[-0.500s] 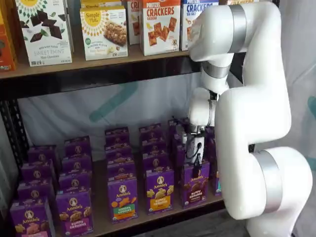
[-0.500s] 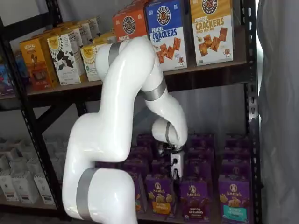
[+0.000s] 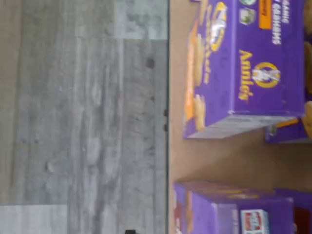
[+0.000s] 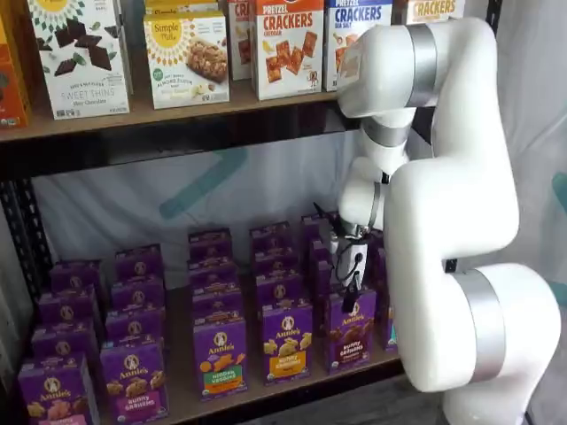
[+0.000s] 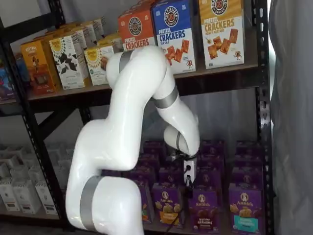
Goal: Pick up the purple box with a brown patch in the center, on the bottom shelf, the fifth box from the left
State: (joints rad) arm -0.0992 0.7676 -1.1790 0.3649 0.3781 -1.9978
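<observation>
The purple box [image 4: 348,332] with dark brown bunny cookies stands upright at the front of the bottom shelf [image 4: 182,403], and shows in both shelf views [image 5: 204,208]. My gripper [image 4: 351,301] hangs just above its top edge, white body upward and black fingers pointing down. In a shelf view the fingers [image 5: 188,182] end just above the box's upper left corner. No gap shows between the fingers and no box is in them. The wrist view, turned on its side, shows the shelf board [image 3: 204,156] and a purple carton with an orange band [image 3: 243,73].
Rows of purple Annie's cartons fill the bottom shelf, with an orange-banded one [image 4: 286,341] right beside the target and a teal-banded one [image 5: 243,210] on its other side. The upper shelf holds cracker boxes [image 4: 288,44]. Grey floor [image 3: 83,122] lies in front of the shelf.
The arm has shifted slightly and the gripper has moved a little lower, closer to the top of the brown-patch box. No box has moved.
</observation>
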